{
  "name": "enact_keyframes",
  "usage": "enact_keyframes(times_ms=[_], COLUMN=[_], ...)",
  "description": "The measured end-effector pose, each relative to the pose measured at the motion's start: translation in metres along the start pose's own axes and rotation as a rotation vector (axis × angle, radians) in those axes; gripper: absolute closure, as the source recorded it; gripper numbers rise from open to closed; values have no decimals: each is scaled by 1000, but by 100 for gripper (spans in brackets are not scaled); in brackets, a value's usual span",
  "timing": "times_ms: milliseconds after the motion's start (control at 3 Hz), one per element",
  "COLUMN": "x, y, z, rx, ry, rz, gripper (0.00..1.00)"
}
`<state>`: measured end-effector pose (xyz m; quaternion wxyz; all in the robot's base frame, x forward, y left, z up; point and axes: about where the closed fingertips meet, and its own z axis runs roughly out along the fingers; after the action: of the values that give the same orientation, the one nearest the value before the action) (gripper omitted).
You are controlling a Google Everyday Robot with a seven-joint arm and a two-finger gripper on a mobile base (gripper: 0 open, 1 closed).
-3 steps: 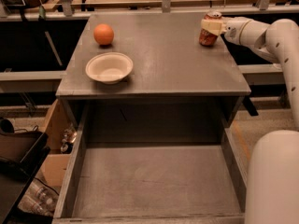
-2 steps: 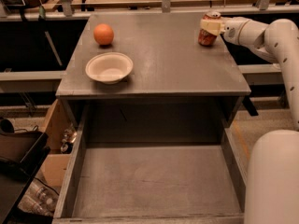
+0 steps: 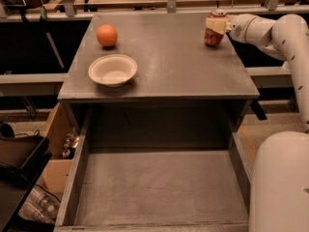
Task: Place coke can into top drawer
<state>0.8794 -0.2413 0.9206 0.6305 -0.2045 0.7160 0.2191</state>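
Observation:
The red coke can (image 3: 213,35) stands at the far right of the grey cabinet top (image 3: 169,66), leaning slightly. My gripper (image 3: 217,26) reaches in from the right on a white arm, with a pale finger across the can's upper part; it is shut on the can. The can's base is at or just above the cabinet top. The top drawer (image 3: 159,187) is pulled wide open below the front edge of the cabinet top, and its flat grey bottom is bare.
An orange fruit (image 3: 106,35) and a white bowl (image 3: 112,69) sit on the left half of the cabinet top. A white part of my arm is by the drawer's right side. Bags and clutter (image 3: 24,178) lie on the floor at the left.
The gripper and the can have shifted slightly left and up. The fruit, bowl and drawer have not moved.

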Motion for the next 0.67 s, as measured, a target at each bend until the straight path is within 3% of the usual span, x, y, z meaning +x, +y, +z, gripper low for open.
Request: enact_keyframes(times_ms=[667], x=[-48], y=[20], z=[-38], rx=[8], ry=[24], rz=[-86], gripper=[100])
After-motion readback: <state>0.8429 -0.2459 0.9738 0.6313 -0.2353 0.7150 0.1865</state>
